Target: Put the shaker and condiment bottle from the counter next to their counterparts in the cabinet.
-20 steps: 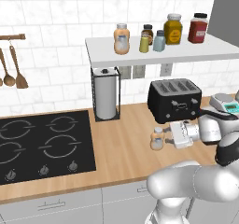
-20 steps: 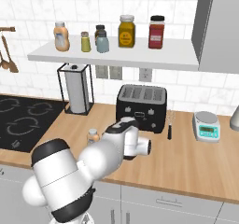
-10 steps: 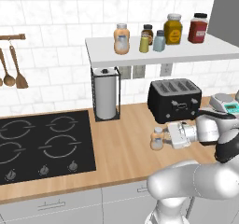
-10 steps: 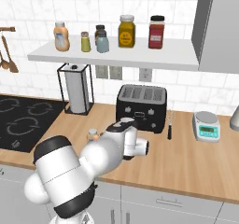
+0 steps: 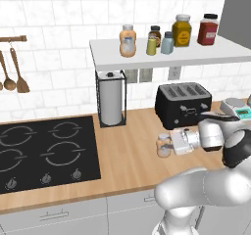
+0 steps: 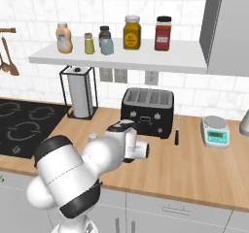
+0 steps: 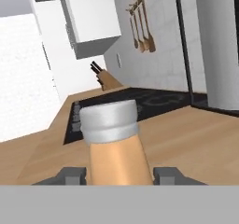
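Observation:
The condiment bottle [image 5: 163, 146], peach with a pale cap, stands upright on the counter [image 5: 127, 151] in front of the toaster. My gripper [image 5: 170, 144] reaches it from the right. In the hand view the bottle [image 7: 116, 146] sits between the two fingertips [image 7: 72, 175], which press close on both sides. Its cap [image 6: 92, 137] peeks out behind my arm. On the cabinet [image 5: 166, 58] the pale blue-grey shaker [image 5: 167, 43] stands beside the olive-yellow shaker [image 5: 152, 46]. The other peach bottle [image 5: 127, 41] is at the shelf's left end.
A black toaster [image 5: 184, 104] stands just behind the gripper, a paper-towel holder [image 5: 111, 98] to its left, the hob [image 5: 44, 151] further left and a scale [image 5: 235, 106] at the right. A mustard-yellow jar [image 5: 182, 31] and a red jar [image 5: 208, 29] fill the shelf's right.
The hand has slid left until the bottle lies between the fingers, and the fingers have closed in from wide open onto its sides.

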Available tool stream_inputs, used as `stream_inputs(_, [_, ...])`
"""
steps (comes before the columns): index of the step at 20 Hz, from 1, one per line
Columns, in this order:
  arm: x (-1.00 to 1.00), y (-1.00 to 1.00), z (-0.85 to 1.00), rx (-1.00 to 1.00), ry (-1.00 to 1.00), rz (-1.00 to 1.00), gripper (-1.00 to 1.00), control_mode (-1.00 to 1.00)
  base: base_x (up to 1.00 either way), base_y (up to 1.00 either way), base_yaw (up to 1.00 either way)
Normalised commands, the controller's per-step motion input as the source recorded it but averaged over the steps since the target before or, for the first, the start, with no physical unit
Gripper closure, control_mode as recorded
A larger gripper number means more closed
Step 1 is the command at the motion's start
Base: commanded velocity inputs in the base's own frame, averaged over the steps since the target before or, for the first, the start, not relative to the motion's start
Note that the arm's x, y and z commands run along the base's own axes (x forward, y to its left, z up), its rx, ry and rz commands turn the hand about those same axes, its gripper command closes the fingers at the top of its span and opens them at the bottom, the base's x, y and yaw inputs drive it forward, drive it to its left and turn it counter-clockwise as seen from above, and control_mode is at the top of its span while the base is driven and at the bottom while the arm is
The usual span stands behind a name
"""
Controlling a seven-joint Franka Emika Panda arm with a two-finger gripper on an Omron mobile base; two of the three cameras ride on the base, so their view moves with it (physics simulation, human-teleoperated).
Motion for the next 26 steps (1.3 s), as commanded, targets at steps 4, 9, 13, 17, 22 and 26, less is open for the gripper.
stream_inputs(4, [0.00, 0.06, 0.65, -0.09, -0.13, -0.01, 1.00, -1.00, 0.00, 0.00, 0.00])
stream_inputs(9, [-0.10, 0.12, 1.00, -0.01, -0.01, -0.01, 1.00, -1.00, 0.00, 0.00, 0.00])
stream_inputs(13, [-0.15, 0.05, 1.00, 0.06, 0.00, -0.01, 1.00, -1.00, 0.00, 0.00, 0.00])
stream_inputs(17, [-0.25, 0.15, 1.00, 0.14, 0.00, 0.00, 1.00, -1.00, 0.00, 0.00, 0.00])
stream_inputs(22, [-0.53, 0.32, 1.00, 0.19, 0.00, 0.00, 1.00, -1.00, 0.00, 0.00, 0.00])
stream_inputs(26, [-0.54, 0.52, 1.00, 0.21, 0.04, -0.01, 1.00, -1.00, 0.00, 0.00, 0.00])
